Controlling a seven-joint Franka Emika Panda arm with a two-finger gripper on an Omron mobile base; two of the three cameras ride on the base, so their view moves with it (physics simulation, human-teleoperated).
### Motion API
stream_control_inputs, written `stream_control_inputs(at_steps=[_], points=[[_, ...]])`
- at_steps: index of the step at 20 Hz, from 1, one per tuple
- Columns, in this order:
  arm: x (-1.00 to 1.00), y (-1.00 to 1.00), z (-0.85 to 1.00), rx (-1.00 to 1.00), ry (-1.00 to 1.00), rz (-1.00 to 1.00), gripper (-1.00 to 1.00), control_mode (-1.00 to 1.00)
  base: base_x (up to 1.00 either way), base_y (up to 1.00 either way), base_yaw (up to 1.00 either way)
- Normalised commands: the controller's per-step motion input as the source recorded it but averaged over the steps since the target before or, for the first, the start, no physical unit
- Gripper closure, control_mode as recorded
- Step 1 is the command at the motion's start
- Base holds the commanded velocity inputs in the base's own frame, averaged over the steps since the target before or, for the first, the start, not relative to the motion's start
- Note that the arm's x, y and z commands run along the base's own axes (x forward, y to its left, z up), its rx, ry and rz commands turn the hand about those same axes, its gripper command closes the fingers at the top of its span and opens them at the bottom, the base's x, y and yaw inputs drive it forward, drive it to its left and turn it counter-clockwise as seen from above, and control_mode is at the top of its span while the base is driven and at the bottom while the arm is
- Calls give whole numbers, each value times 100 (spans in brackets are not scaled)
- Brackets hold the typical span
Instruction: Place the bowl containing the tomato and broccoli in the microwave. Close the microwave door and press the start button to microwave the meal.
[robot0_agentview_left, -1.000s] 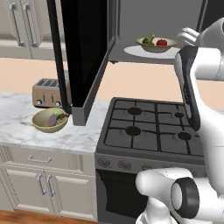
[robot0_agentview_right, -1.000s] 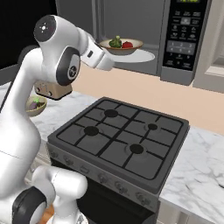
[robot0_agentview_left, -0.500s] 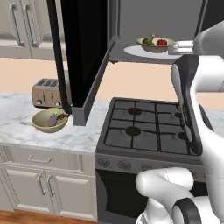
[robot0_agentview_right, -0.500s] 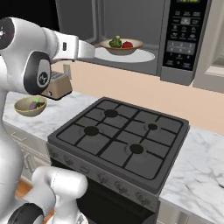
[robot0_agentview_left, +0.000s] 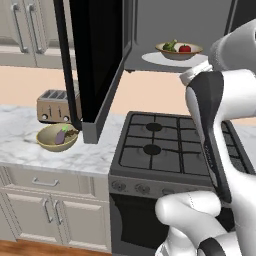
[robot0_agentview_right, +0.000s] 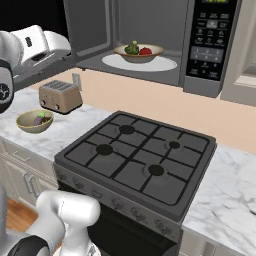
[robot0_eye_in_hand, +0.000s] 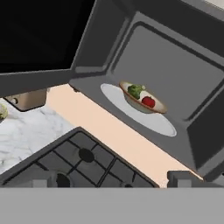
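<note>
Hand (robot0_eye_in_hand: 112, 181) has drawn back over the stove (robot0_agentview_right: 137, 160), tips apart and empty, while the bowl (robot0_agentview_right: 138, 52) with tomato (robot0_agentview_right: 146, 51) and broccoli (robot0_agentview_right: 132, 48) sits released on the plate (robot0_agentview_right: 165, 64) inside the microwave (robot0_agentview_right: 150, 40); microwave door (robot0_agentview_left: 92, 60) hangs wide open, so closing comes next.

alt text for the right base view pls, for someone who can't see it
The bowl holding the tomato and broccoli sits on the white plate inside the open microwave, above a black gas stove. To the left, a toaster and a second bowl stand on the marble counter, with the robot's white arm raised at the left edge.
</note>
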Motion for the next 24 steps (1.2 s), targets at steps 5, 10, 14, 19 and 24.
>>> stream_control_inputs(at_steps=[5, 10, 14, 19, 24], points=[[-57, 59, 2, -28, 7, 20, -100, -100, 0, 0, 0], [-44, 73, 1, -28, 6, 14, -100, -100, 0, 0, 0], [-47, 76, 0, -29, 2, 11, -100, -100, 0, 0, 0], [-58, 71, 0, -28, 0, 11, -100, -100, 0, 0, 0], [-37, 77, 0, -27, 0, 8, -100, -100, 0, 0, 0]])
